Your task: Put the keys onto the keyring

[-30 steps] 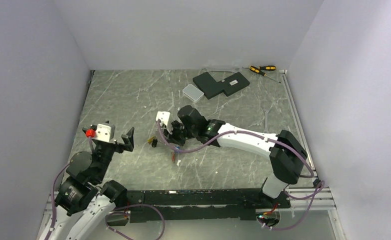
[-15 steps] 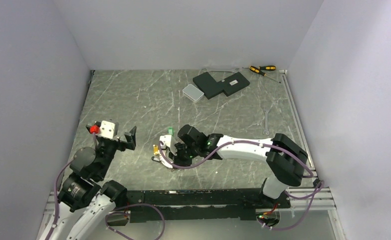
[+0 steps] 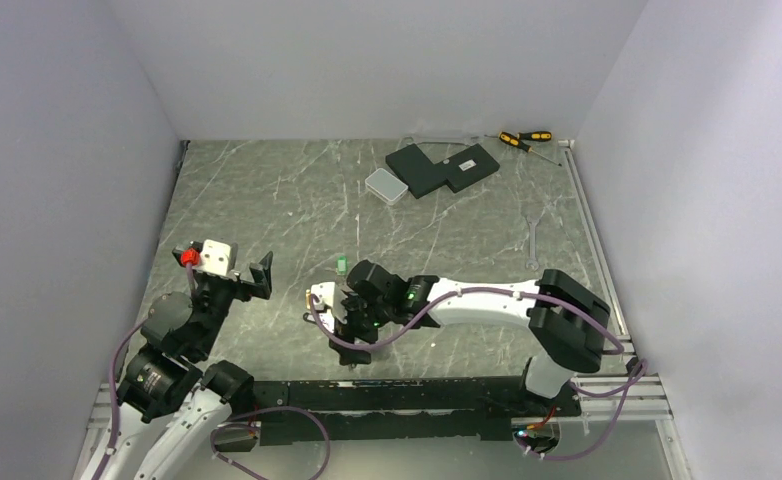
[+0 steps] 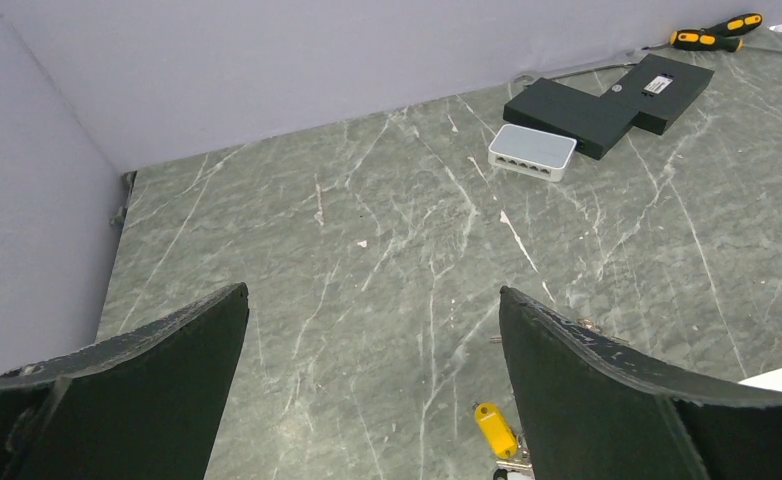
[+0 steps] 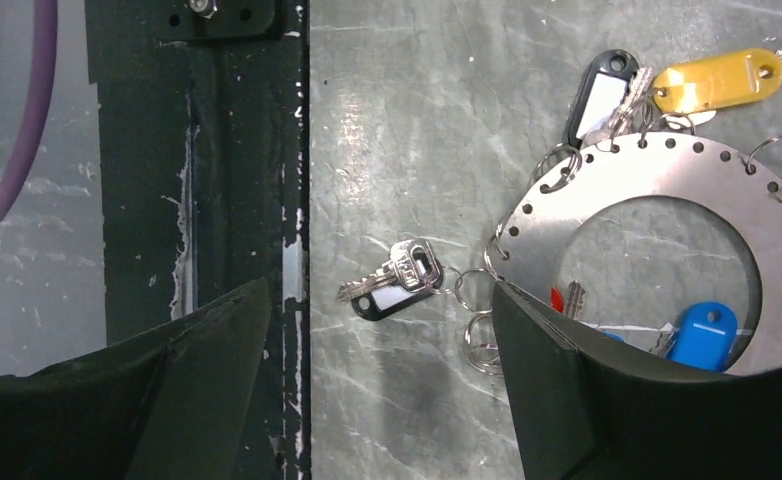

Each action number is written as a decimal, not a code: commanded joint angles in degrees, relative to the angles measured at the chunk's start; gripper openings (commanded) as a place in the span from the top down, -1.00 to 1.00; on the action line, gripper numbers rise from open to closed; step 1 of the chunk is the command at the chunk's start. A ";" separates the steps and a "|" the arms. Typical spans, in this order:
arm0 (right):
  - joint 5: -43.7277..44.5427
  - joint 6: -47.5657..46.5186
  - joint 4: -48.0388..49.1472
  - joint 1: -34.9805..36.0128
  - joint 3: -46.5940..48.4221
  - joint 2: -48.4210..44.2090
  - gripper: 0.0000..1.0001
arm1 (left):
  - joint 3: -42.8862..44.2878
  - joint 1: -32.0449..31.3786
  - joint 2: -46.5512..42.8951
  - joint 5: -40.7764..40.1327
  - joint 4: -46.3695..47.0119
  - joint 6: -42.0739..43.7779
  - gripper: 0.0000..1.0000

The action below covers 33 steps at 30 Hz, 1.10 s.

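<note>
The keyring point(image 5: 567, 215) is a flat, brushed-silver plate, washer-shaped, with a wide round hole and a row of small punched holes along its rim. It lies flat on the veined grey-green stone table point(image 5: 407, 130), under and just past one finger of the right gripper point(image 5: 379, 300). That finger covers its lower part, and the picture's edge cuts off its far side.

The right gripper's jaws stand wide apart and hold nothing. Between them a small silver key point(image 5: 399, 272) lies on the table on top of a black tag with a white label. Its long axis runs almost straight across the gap. The blade points at the finger beside the black rail point(image 5: 217, 150), the head at the finger over the keyring. Thin wire split rings point(image 5: 479, 335) trail from its head towards the plate's rim; whether they pass through a hole is hard to tell.

Beyond the jaw tips, a glossy yellow tag point(image 5: 717, 80) and a black-framed tag point(image 5: 599, 95) fan out from the rim. The yellow one's long axis lies crosswise to the fingers. A blue tag point(image 5: 702, 335) and a speck of red show inside the ring's hole, partly hidden by the finger.

From above, the right gripper hides nearly all of this. A green tag point(image 3: 341, 264) lies by itself just beyond it.

The left gripper point(image 4: 372, 295) is raised, with its matte black jaws fully spread and empty. Only the yellow tag shows low between them, with the keyring out of its sight. Far ahead of them lie a white box point(image 4: 532, 152), flat black blocks point(image 4: 607, 95) and two screwdrivers point(image 4: 712, 30).
</note>
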 commanded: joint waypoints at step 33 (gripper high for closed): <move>72.26 8.45 23.06 0.25 -16.60 -44.11 -0.99 | -1.03 1.63 3.62 -3.54 3.17 -0.17 -0.99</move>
